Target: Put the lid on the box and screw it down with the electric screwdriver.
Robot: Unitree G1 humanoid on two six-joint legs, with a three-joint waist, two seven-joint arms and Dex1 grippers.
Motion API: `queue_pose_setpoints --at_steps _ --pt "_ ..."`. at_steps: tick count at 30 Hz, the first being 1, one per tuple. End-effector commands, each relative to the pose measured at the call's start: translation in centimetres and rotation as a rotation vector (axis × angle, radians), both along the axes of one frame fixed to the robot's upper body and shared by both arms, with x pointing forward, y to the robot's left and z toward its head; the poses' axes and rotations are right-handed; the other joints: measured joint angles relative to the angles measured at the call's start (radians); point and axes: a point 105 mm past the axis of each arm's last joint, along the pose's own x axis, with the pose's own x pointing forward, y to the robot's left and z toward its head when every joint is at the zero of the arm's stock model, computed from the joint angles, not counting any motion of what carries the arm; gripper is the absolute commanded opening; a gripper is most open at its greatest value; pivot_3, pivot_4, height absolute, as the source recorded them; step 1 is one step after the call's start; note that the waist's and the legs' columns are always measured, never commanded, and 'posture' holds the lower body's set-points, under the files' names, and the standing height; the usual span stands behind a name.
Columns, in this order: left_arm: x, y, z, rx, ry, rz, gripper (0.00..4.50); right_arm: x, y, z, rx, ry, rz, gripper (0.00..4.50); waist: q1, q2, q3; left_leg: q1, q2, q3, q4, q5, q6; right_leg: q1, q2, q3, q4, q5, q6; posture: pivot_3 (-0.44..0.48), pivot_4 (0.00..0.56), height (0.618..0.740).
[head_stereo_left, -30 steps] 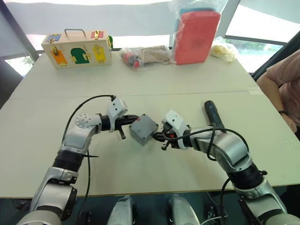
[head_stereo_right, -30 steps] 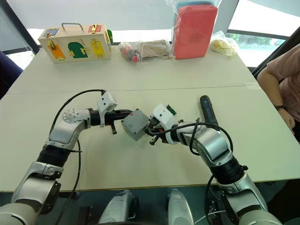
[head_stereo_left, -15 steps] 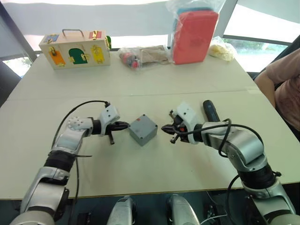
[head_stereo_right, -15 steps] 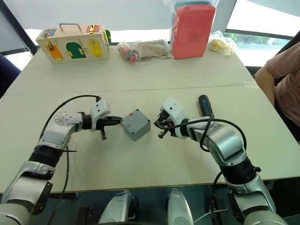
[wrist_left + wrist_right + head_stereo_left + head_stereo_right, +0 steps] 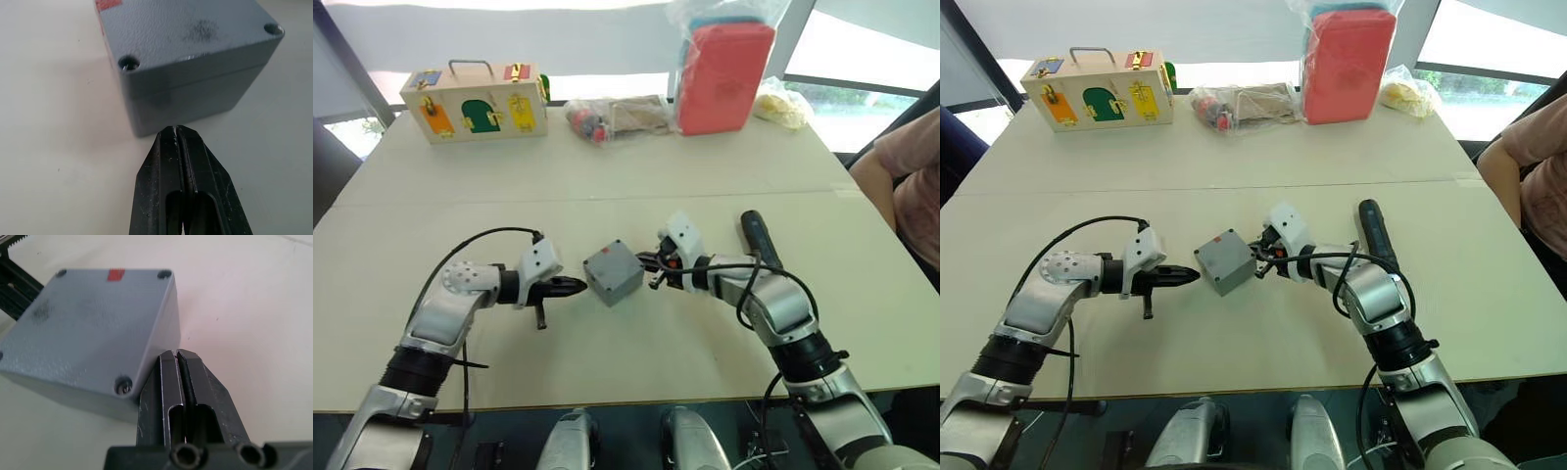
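The grey box point(image 5: 615, 282) stands mid-table with the lid point(image 5: 186, 34) seated on top, screw holes at its corners. My left gripper point(image 5: 580, 286) is shut and empty; its tip stops just short of the box's left side wall point(image 5: 195, 98). On the other side, my right gripper point(image 5: 642, 260) is also shut and empty, and its tip rests against the box's right side near a corner point(image 5: 122, 384). The electric screwdriver point(image 5: 759, 238), black and cylindrical, lies on the table just behind my right forearm.
A wooden latch box point(image 5: 475, 101) sits at the far left, with a clear bag of items point(image 5: 617, 117), a red pack in plastic point(image 5: 722, 73) and a yellowish bag point(image 5: 778, 106) along the far edge. A person's arm point(image 5: 906, 176) rests at the right edge.
Both grippers, close against the box a second ago, drew away from it. The right gripper has since come back to the box's right side; the left stays just off its left side.
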Motion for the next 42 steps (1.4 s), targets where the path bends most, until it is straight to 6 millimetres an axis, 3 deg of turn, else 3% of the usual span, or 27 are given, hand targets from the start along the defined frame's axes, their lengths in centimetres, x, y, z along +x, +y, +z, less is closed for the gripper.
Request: queue_pose_setpoints --at_steps 1,9,17,23,28,31,37,42 --pt "0.7 -0.4 1.0 0.018 -0.058 -0.014 0.0 -1.5 1.0 1.4 0.023 -0.037 0.073 0.05 0.0 0.0 0.0 0.0 0.0 0.0 0.0 0.0 0.0 0.0 0.0 0.0 0.0 0.0 0.0 0.0 0.15 0.73" --pt "1.5 -0.8 1.2 0.024 -0.07 -0.024 0.0 -3.4 0.8 1.4 0.023 -0.015 0.085 0.05 0.003 0.0 0.0 0.0 0.0 0.0 0.0 0.0 0.0 0.0 0.0 0.0 0.001 0.0 0.0 0.0 0.15 0.73" --pt "1.6 -1.0 1.3 0.025 -0.067 -0.044 0.0 -2.9 0.1 1.9 0.016 -0.046 0.02 0.05 0.002 0.0 0.0 0.0 0.0 0.0 0.0 0.0 0.0 0.0 0.0 0.0 0.001 0.0 0.0 0.0 0.15 0.73" --pt "0.7 0.3 2.0 0.035 -0.062 -0.05 0.0 -0.5 -3.2 4.2 0.041 -0.164 -0.164 0.05 0.002 0.0 0.0 0.0 0.0 0.0 0.0 0.0 0.0 0.0 0.0 0.0 0.001 0.0 0.0 0.0 0.15 0.73" --pt "0.2 1.3 4.3 0.007 -0.091 -0.027 0.0 1.5 -5.7 5.1 0.104 -0.193 -0.311 0.05 0.001 0.0 0.0 0.0 0.0 0.0 0.0 0.0 0.0 0.0 0.0 0.0 0.001 0.0 0.0 0.0 0.15 0.73" --pt "-0.1 1.3 6.6 -0.019 -0.134 -0.032 0.0 2.6 -6.7 5.0 0.12 -0.187 -0.371 0.78 0.0 0.0 0.0 0.0 0.0 0.0 0.0 0.0 0.0 0.0 0.0 0.0 0.001 0.0 0.0 0.0 0.15 0.73" --pt "-0.1 0.0 9.2 -0.08 -0.192 -0.045 0.0 4.0 -7.1 4.0 0.093 -0.183 -0.392 3.27 0.001 0.0 0.0 0.0 0.0 0.0 0.0 0.0 0.0 0.0 0.0 0.001 0.001 0.0 0.0 0.0 0.15 0.73" --pt "-0.2 -1.1 10.3 -0.118 -0.217 -0.064 0.0 4.7 -7.0 3.2 0.087 -0.165 -0.389 3.27 -0.002 0.0 0.0 0.0 0.0 0.0 0.0 0.0 0.0 0.0 0.0 0.0 0.001 0.0 0.0 0.0 0.15 0.73"
